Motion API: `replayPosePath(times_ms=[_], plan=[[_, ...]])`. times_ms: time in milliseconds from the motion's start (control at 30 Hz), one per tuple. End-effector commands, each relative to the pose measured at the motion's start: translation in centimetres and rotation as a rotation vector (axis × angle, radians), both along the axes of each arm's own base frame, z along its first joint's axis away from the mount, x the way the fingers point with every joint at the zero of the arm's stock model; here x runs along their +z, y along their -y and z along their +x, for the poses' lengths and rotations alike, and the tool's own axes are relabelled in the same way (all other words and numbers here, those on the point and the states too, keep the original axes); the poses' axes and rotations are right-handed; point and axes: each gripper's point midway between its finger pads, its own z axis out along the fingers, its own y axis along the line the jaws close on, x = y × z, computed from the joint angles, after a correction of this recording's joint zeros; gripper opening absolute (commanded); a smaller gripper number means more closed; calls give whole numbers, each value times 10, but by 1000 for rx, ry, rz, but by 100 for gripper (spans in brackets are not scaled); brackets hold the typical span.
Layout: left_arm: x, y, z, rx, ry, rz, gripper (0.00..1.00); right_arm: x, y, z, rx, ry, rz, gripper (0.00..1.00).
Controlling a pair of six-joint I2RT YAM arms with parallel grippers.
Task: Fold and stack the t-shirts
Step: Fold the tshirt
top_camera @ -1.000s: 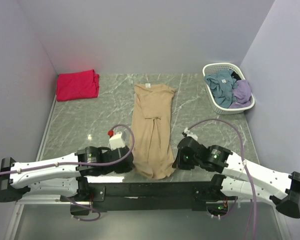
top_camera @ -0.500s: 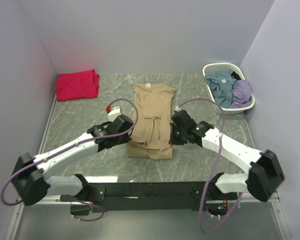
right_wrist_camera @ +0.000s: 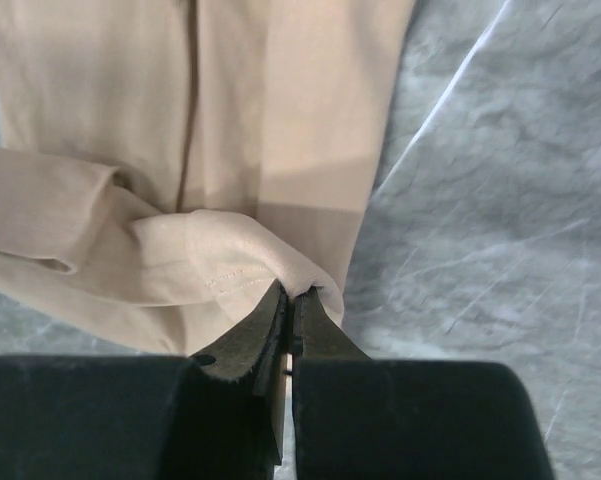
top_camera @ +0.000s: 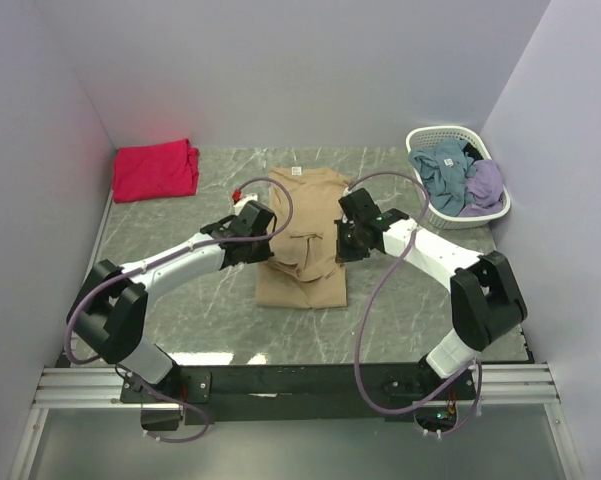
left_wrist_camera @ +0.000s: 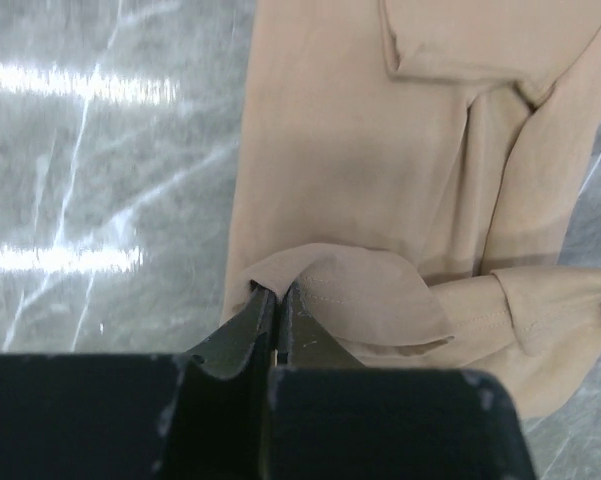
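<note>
Tan t-shirt [top_camera: 300, 288] at table centre, mid-fold: left gripper [left_wrist_camera: 277, 298] and right gripper [right_wrist_camera: 291, 297] each clamped on a hem corner, raised toward 12 o'clock. Red t-shirt [top_camera: 156, 170] lies folded at 10 o'clock. Stacking not yet done.

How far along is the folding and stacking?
Done: the red-pink t-shirt lies at the far left corner, apparently folded, and the tan t-shirt is narrowed lengthwise. In hand: the left gripper and right gripper are each shut on a hem corner, lifted over the shirt's middle. Left: lay the hem across the shirt's middle, release, stack it with the red one; more clothes wait in the basket.
</note>
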Motion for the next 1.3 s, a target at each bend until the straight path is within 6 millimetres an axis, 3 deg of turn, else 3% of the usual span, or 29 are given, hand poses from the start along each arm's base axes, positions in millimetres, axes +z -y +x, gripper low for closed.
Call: replayPosePath(times_ms=[0,133,467,700,733,767,800,833,867,933,1000,1100,1267], plan=[[23,13,33,-45,83,-39,1,12,-3,30,6,57,10,0],[20,7,46,-37,88,-36,1,7,4,41,-15,56,-4,0],[-13,9,62,-80,31,-33,1,-16,19,65,-65,26,-42,0],[-13,11,78,-98,57,-44,3,-22,25,85,-88,50,-43,0],[-12,13,82,-108,70,-51,13,-18,24,91,-91,63,-32,0],[-10,15,84,-119,76,-55,21,-21,25,93,-93,49,-33,28],[-8,13,87,-121,84,-53,33,-18,26,97,-96,60,-25,42],[-4,16,92,-126,96,-59,67,-13,27,101,-104,80,-21,49],[1,15,96,-122,114,-60,75,-9,26,106,-106,106,-9,57],[15,14,104,-120,158,-66,89,5,28,113,-114,146,17,64],[27,10,111,-120,197,-57,97,18,28,116,-114,181,42,65],[46,6,116,-116,229,-53,99,43,28,114,-113,223,81,66],[79,8,100,-159,278,-109,99,70,18,85,-50,226,186,66]])
